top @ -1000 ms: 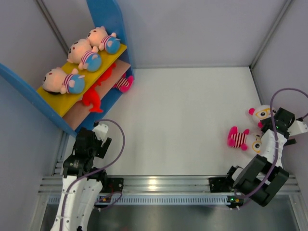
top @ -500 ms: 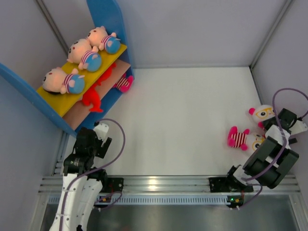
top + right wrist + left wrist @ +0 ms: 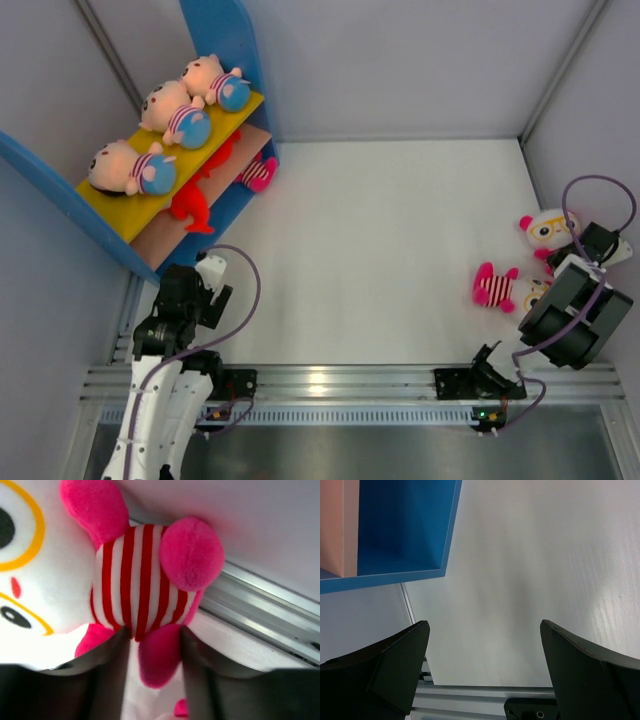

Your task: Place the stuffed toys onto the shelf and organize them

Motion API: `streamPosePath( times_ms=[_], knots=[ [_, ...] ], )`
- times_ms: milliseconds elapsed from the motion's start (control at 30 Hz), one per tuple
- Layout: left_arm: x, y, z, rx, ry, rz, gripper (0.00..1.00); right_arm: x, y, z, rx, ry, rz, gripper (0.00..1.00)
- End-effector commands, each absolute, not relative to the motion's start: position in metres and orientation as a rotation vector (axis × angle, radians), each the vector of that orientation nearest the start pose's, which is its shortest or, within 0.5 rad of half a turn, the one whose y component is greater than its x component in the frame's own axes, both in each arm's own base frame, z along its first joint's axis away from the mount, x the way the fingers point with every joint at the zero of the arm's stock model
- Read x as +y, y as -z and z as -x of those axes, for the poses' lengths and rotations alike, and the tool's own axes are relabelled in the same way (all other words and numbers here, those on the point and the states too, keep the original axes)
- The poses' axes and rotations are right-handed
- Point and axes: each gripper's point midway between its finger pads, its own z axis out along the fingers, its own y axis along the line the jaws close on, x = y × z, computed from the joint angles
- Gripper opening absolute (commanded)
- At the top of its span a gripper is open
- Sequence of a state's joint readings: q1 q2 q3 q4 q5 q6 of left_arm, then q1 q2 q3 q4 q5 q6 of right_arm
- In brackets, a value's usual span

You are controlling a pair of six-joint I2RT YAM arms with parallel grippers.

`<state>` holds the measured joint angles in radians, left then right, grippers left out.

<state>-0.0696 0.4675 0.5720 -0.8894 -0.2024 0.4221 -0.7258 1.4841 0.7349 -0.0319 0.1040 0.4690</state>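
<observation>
Right tool point(image 3: 152, 642) closing on striped owl point(image 3: 132, 580) beside wall rail point(image 3: 260, 605)

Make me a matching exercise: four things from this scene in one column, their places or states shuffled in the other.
1. peach dolls
2. red toy
3. white owls
4. left hand

a. on the table, far right
b. open, holding nothing
c. on the yellow top board
d. on the tan lower board

Pairs: 1-c, 2-d, 3-a, 4-b
</observation>
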Motion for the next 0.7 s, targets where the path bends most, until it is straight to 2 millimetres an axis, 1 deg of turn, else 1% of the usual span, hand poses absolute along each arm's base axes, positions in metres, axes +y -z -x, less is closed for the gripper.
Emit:
streamPosePath(
  times_ms=[0,67,100,133,167,200,233,267,300,333,367,400,433,467,500,533,567,600,667],
  knots=[
    [0.041,-0.129,-0.18,2.275,-0.416,-0.457,0.98,-0.267,-0.082,-0.3,1.843,0.231,-1.256,0.25],
    [0.041,-0.129,-0.18,2.276,-0.415,-0.456,0.98,-0.266,-0.092,-0.303,1.821,0.216,-1.246,0.07],
    [0.042,-0.129,-0.18,2.278,-0.416,-0.453,0.98,-0.265,-0.095,-0.304,1.814,0.208,-1.246,0.0],
    [0.042,-0.129,-0.18,2.275,-0.417,-0.454,0.98,-0.261,-0.101,-0.307,1.813,0.203,-1.231,0.0],
    [0.042,-0.128,-0.179,2.278,-0.42,-0.45,0.98,-0.259,-0.113,-0.31,1.803,0.211,-1.21,0.0],
    [0.042,-0.129,-0.179,2.276,-0.419,-0.449,0.98,-0.249,-0.122,-0.319,1.811,0.225,-1.166,0.0],
    [0.043,-0.129,-0.179,2.275,-0.42,-0.446,0.98,-0.239,-0.132,-0.323,1.824,0.23,-1.125,0.0],
    [0.044,-0.129,-0.179,2.274,-0.423,-0.44,0.98,-0.23,-0.144,-0.331,1.819,0.226,-1.084,0.0],
    [0.045,-0.13,-0.179,2.273,-0.427,-0.43,0.98,-0.204,-0.151,-0.346,1.851,0.199,-1.011,0.0],
    [0.046,-0.13,-0.178,2.27,-0.43,-0.423,0.98,-0.187,-0.167,-0.353,1.831,0.167,-0.967,0.0],
    [0.047,-0.13,-0.178,2.273,-0.434,-0.411,0.98,-0.171,-0.179,-0.362,1.817,0.128,-0.928,0.0],
    [0.048,-0.131,-0.178,2.273,-0.438,-0.405,0.98,-0.14,-0.189,-0.375,1.817,0.054,-0.852,0.0],
    [0.049,-0.13,-0.177,2.277,-0.441,-0.402,0.98,-0.122,-0.205,-0.379,1.777,-0.007,-0.833,0.0],
    [0.05,-0.131,-0.177,2.275,-0.444,-0.394,0.98,-0.108,-0.212,-0.382,1.759,-0.044,-0.81,0.0],
    [0.05,-0.131,-0.177,2.276,-0.444,-0.394,0.98,-0.077,-0.227,-0.393,1.723,-0.112,-0.74,0.0],
    [0.05,-0.131,-0.177,2.272,-0.444,-0.391,0.98,-0.058,-0.243,-0.395,1.683,-0.155,-0.693,0.0],
    [0.055,-0.132,-0.175,2.274,-0.459,-0.357,0.98,-0.04,-0.247,-0.397,1.672,-0.189,-0.663,0.0],
    [0.056,-0.133,-0.175,2.271,-0.464,-0.35,0.98,0.001,-0.253,-0.399,1.674,-0.257,-0.612,0.0],
    [0.059,-0.133,-0.174,2.27,-0.47,-0.333,0.98,0.041,-0.263,-0.405,1.667,-0.326,-0.567,0.0]
  ],
)
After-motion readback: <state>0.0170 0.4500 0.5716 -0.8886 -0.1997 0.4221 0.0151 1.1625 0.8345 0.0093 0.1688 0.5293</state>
